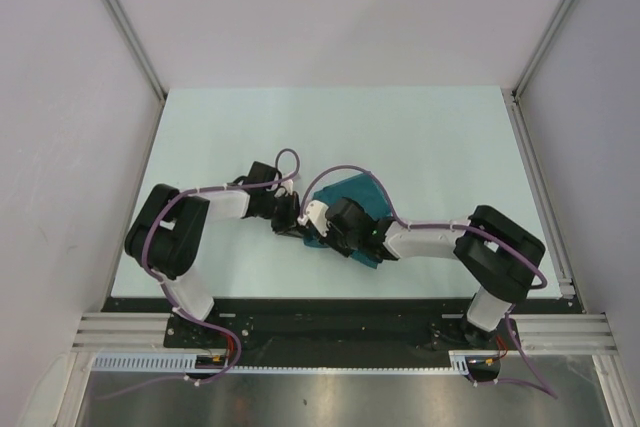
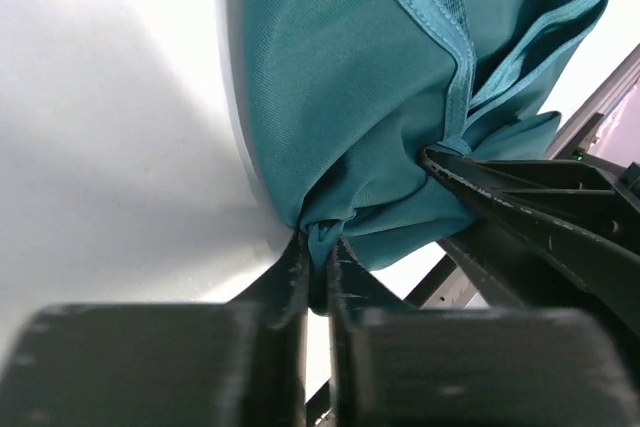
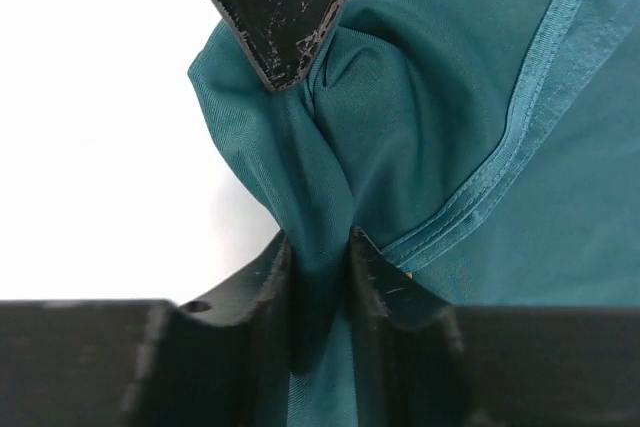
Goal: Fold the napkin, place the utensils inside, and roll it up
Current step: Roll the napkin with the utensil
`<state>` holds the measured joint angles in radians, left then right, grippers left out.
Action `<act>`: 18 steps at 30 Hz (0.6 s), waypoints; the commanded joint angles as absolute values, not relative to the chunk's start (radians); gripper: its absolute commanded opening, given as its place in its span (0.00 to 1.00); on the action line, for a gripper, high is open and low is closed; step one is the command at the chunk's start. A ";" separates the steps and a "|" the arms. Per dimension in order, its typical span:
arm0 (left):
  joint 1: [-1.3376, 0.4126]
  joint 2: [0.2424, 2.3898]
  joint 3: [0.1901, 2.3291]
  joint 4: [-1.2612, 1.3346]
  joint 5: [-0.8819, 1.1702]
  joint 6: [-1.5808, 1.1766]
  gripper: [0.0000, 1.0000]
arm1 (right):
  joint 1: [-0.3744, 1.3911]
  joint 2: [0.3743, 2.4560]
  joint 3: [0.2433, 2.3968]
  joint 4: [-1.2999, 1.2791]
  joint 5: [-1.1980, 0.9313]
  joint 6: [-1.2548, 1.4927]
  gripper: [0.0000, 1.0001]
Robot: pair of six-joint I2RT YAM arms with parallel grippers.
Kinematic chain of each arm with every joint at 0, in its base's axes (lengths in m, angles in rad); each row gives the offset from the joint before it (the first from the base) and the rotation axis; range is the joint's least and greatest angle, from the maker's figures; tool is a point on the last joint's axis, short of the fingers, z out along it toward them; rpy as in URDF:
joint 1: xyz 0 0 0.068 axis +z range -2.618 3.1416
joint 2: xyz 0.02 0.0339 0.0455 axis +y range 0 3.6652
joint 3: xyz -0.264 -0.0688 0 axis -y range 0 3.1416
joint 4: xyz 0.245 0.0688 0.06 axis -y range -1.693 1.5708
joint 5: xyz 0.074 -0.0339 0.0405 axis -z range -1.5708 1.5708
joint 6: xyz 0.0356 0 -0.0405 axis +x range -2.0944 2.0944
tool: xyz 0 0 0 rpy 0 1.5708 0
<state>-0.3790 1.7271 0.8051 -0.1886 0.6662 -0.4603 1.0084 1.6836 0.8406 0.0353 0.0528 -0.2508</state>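
We see a pale table filling the middle of the overhead view, walled in by white panels on three sides. Across the lower half of that frame the two arms reach inward from the bottom corners, the left arm from the lower left and the right arm from the lower right. Their wrists meet just left of the frame's centre.

The napkin lies on the table at that meeting point, a bunched teal heap. Its visible part pokes out toward the upper right from under the right wrist, and more of it shows below that wrist.

In the left wrist view, the left gripper sits at the bottom centre of the frame with its fingers drawn close together, pinching a gathered fold of the cloth. The napkin fans out from there toward the top of the frame. The right arm's dark finger comes in from the right edge, touching the same bunch.

In the right wrist view, the right gripper at the bottom centre is clamped on a twisted ridge of the napkin that fills the gap between its fingers. The left gripper's scuffed tip presses into the cloth at the top centre.

A stitched hem curves across the right side of this frame.
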 commanded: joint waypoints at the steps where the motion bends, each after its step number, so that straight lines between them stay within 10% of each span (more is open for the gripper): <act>1: -0.376 1.707 0.847 -0.158 0.689 -0.434 0.25 | 0.991 1.738 0.893 -0.171 -0.158 -0.195 0.17; 7: -0.362 1.583 0.859 -0.172 0.565 -0.413 0.71 | 0.908 1.764 0.953 -0.278 -0.420 -0.106 0.06; 18: -0.413 1.290 0.620 -0.003 0.370 -0.391 0.74 | 0.723 1.913 1.097 -0.331 -0.889 0.032 0.00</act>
<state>-0.3759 1.3731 0.7097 -0.1024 0.4389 -0.4160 0.7586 1.8301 1.0374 -0.2356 -0.6250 -0.0509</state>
